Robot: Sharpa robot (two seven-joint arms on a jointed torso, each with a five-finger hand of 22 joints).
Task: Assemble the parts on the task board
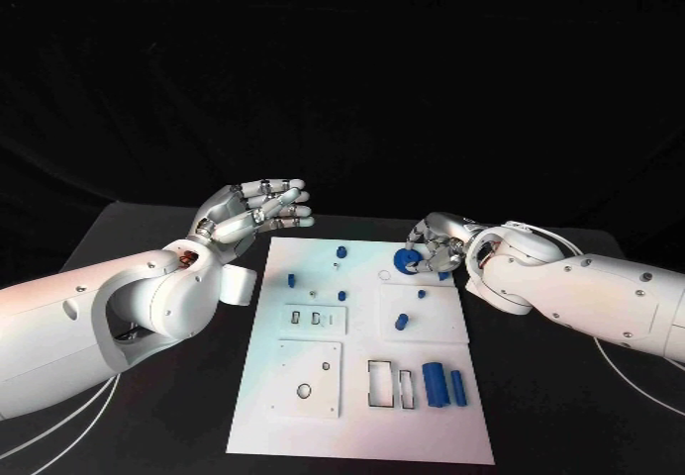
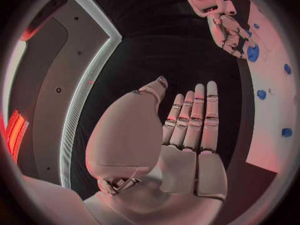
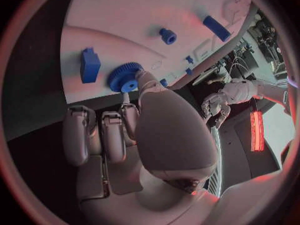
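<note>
While our right hand [image 1: 433, 249] pinches the blue gear [image 1: 409, 260] at the white board's [image 1: 357, 416] far edge, our left hand [image 1: 257, 210] hovers open beside it; we should lower the gear squarely, without tilting.

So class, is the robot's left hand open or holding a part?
Open: the left hand holds nothing, its fingers straight, raised beside the task board.

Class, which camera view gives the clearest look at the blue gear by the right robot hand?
The right wrist view: the blue gear is close, its teeth plain, a fingertip of the right robot hand at it. The head view shows it small and partly hidden; the left wrist view shows a distant blue spot.
</note>
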